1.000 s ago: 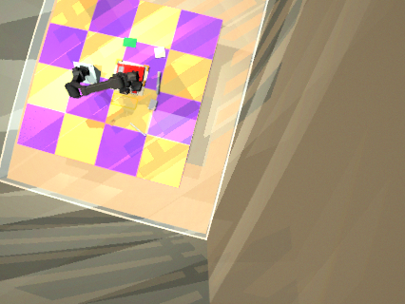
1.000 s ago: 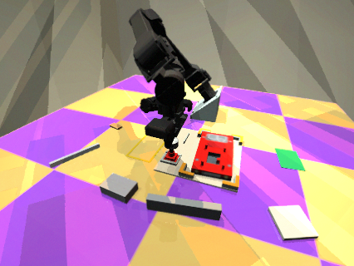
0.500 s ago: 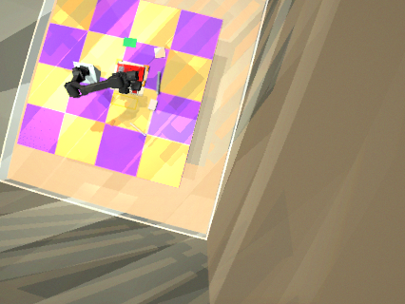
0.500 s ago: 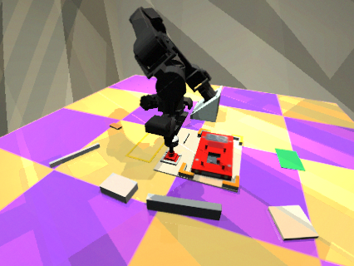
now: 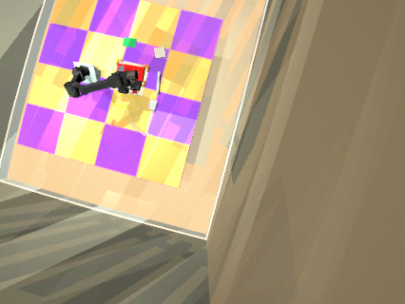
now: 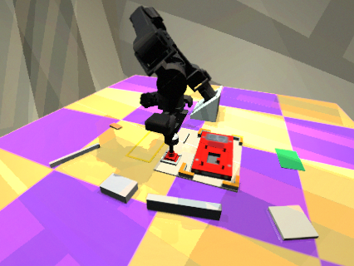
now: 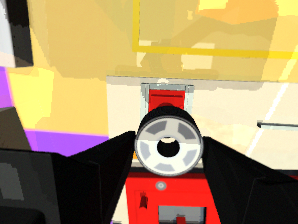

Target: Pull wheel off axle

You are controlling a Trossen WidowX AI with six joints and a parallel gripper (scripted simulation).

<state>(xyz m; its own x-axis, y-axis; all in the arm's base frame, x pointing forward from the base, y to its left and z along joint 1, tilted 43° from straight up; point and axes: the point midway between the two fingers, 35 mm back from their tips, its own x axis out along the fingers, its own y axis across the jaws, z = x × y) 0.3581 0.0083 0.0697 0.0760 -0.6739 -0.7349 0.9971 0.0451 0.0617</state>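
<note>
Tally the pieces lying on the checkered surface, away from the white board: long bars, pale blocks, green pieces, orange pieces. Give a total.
Long bars: 2
Pale blocks: 2
Green pieces: 1
Orange pieces: 1
Total: 6

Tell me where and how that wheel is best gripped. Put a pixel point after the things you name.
I'd take the wheel (image 6: 174, 139) (image 7: 149, 150) by opposite sides of its round outer edge, coming from above. It faces up, with its hole in the middle, so a side-to-side pinch should leave the centre free for a straight pull. The pincer (image 5: 136, 86) (image 6: 173, 138) (image 7: 168, 140) has it that way.
</note>
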